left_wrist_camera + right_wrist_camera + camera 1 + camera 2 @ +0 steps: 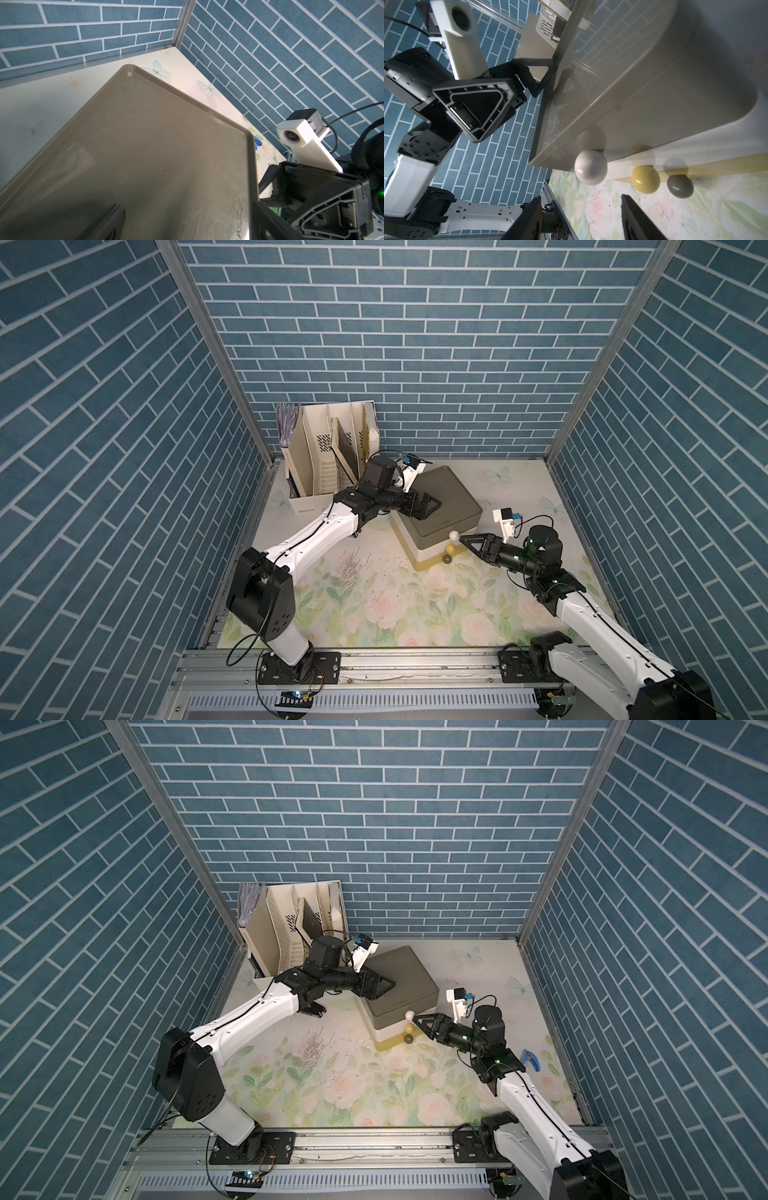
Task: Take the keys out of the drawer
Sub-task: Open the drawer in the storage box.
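A small drawer unit (446, 493) stands on the flowered mat, with a grey top and three shut drawers. Their round knobs are white (590, 167), yellow (645, 179) and grey (680, 186). The keys are hidden. My right gripper (581, 200) is open, and its fingertips are just short of the white knob (454, 535) with nothing between them. My left gripper (430, 506) is open at the near left corner of the unit's top (158, 145). One finger (104, 224) is over the top and the other is past its edge.
A beige file rack (324, 452) with papers stands at the back left, close behind the left arm. A small blue object (532, 1060) lies on the mat by the right wall; I cannot tell what it is. Grey crumbs (351, 568) are scattered mid-mat. Brick-patterned walls enclose three sides.
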Tool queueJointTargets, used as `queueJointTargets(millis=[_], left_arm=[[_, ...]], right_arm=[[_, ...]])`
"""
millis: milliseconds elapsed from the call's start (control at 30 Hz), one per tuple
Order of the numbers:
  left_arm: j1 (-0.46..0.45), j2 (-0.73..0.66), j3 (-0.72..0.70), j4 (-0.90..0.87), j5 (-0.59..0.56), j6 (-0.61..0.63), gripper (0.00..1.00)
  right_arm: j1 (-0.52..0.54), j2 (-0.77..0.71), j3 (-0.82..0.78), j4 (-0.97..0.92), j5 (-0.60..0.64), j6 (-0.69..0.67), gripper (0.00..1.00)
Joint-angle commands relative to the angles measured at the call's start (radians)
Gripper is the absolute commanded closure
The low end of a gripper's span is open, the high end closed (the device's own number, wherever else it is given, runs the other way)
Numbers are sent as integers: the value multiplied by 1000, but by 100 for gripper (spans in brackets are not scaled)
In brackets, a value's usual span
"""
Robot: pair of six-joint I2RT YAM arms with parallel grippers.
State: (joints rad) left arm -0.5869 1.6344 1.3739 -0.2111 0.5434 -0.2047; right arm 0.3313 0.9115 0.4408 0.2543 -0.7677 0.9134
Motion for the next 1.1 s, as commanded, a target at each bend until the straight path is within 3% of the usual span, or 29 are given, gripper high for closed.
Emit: queueJointTargets(millis=[0,700,1067], left_arm=[[-7,12,-14,-64,0,-2,0],[-10,-4,-36,-62,-2,-1,0],[-10,-3,-45,-59,0,1,0]], right_arm=[[29,25,7,55,-14,24,38],[43,155,39,161,34,33,46],[49,204,68,203,53,54,54]])
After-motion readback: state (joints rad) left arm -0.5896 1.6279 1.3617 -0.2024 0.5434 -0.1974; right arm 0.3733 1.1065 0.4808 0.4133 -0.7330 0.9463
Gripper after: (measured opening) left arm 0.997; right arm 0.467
